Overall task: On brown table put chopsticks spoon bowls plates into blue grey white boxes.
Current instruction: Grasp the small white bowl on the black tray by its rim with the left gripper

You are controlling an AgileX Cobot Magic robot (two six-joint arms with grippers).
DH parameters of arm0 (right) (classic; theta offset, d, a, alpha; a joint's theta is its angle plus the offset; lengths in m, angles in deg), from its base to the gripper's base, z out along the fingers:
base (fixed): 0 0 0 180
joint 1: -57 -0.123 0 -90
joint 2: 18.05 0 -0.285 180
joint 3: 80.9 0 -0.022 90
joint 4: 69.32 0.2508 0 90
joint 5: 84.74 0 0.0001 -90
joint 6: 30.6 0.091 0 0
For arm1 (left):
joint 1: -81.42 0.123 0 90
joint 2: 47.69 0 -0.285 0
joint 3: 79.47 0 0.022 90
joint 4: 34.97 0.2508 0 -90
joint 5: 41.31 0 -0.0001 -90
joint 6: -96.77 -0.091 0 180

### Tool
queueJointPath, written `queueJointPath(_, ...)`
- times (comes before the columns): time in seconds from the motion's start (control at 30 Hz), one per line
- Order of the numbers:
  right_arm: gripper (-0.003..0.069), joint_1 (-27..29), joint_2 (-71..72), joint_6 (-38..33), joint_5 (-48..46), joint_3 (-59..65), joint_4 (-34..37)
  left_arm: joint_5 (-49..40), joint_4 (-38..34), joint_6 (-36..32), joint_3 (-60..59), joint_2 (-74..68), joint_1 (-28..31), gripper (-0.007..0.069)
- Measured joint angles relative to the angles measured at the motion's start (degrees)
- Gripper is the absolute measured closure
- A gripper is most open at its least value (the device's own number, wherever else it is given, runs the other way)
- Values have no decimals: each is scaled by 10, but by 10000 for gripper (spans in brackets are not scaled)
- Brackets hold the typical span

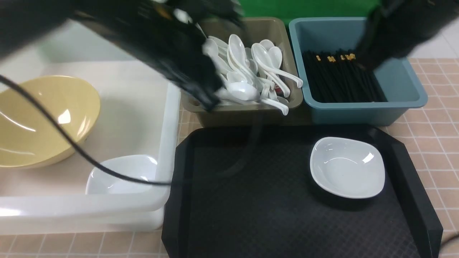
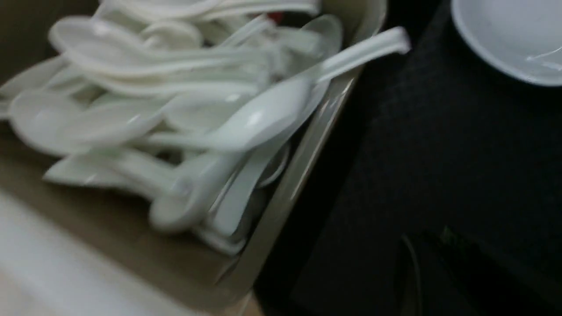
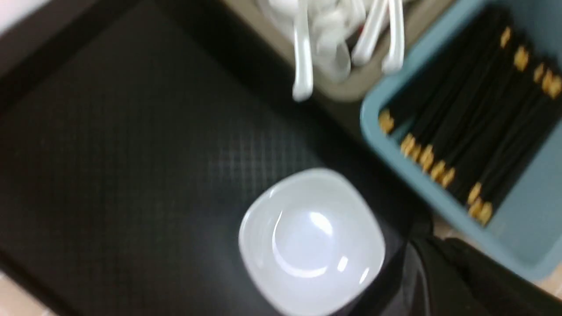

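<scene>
Clearing the black tray [image 1: 251, 200]: one plate [image 1: 347, 172] is left. Your left gripper [image 1: 206, 100] and right gripper [image 1: 363, 61] are closed, holding nothing visible. Grasp that plate's rim next.

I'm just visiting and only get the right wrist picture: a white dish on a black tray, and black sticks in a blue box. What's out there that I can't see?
Observer: A big white tub stands left of the tray, with a wide yellow bowl inside.
Operator: Any more dishes?
Observer: A second white plate sits in that tub's near corner.
Operator: Where's the other arm?
Observer: The left arm reaches over the left end of the grey box, by the spoons.
</scene>
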Motion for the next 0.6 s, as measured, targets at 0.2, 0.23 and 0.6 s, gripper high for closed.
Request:
queueJointPath(0.2,610,6,120,38,32,128,0,4,30,166,55,-109,-90,615)
queueJointPath(0.23,610,6,134,42,34,143,0,-3,26,176,74,-130,-98,608)
queueJointPath(0.6,610,6,213,54,39,247,1,-18,-61,183,194,-291,-111,251)
